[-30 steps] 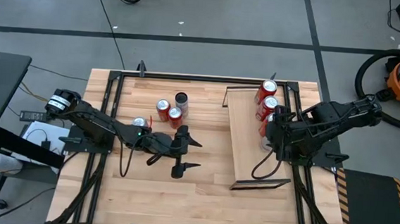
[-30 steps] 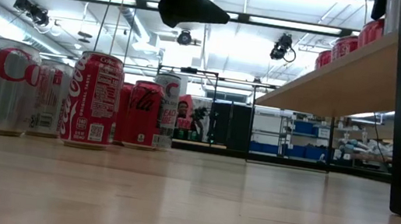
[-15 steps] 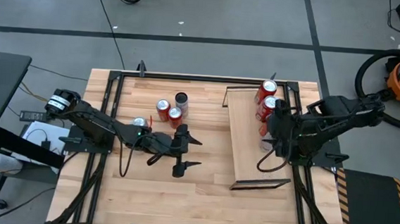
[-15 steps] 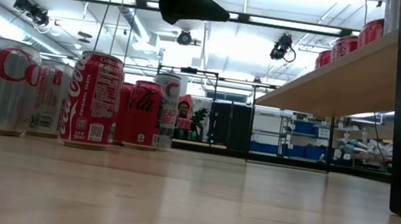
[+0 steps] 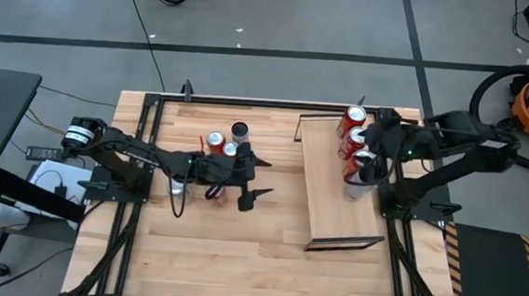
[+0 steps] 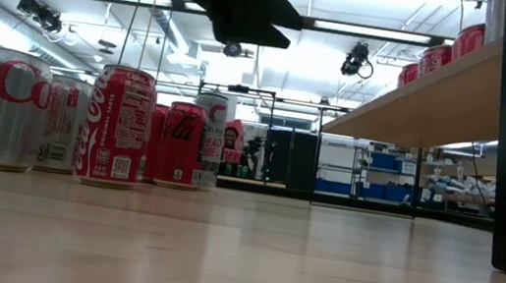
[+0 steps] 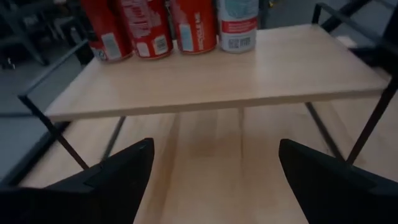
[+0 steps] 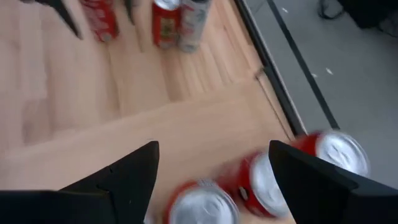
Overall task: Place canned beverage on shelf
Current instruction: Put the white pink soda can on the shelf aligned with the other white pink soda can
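Several cans (image 5: 352, 135) already stood in a row along the shelf (image 5: 327, 194), at right of centre in the high view. More cans (image 5: 222, 145) waited on the table (image 5: 257, 259), upper left of centre, so work remained. The left gripper (image 5: 251, 177) hung just beside them, spread wide and empty. The right gripper (image 5: 374, 142) hovered over the shelved cans, parted, holding nothing.

I saw the light-wood shelf (image 5: 331, 195) raised at the table's right, four cans (image 5: 355, 140) upright along its far end.
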{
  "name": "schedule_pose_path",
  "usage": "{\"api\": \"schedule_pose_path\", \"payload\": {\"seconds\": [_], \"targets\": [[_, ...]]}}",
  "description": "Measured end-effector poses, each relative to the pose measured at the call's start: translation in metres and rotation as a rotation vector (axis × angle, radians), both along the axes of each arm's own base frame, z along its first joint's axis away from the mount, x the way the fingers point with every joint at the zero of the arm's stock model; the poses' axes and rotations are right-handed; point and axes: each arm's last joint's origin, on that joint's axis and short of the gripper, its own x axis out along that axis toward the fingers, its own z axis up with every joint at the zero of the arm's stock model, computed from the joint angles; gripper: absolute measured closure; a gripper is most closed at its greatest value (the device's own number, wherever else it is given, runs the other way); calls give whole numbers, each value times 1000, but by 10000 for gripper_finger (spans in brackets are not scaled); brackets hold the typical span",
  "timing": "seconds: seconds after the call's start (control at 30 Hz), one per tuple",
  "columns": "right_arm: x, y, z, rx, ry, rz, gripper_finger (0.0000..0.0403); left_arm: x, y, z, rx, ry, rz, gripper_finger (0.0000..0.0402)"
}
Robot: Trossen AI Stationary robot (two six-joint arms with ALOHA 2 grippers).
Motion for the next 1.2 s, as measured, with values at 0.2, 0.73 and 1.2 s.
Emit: {"api": "schedule_pose_path", "payload": {"seconds": [0.2,0.73,1.2], "targets": [[9,-13,-2,-10,26,-35,95,0,6,-1,129,24,-29,44],[42,-33,2,4,-86,-20,103,-21,20,-23,174,63,-43,44],[87,-36,-2,-233,-108,38,103,-41,30,21,-98,205,61,44]]}}
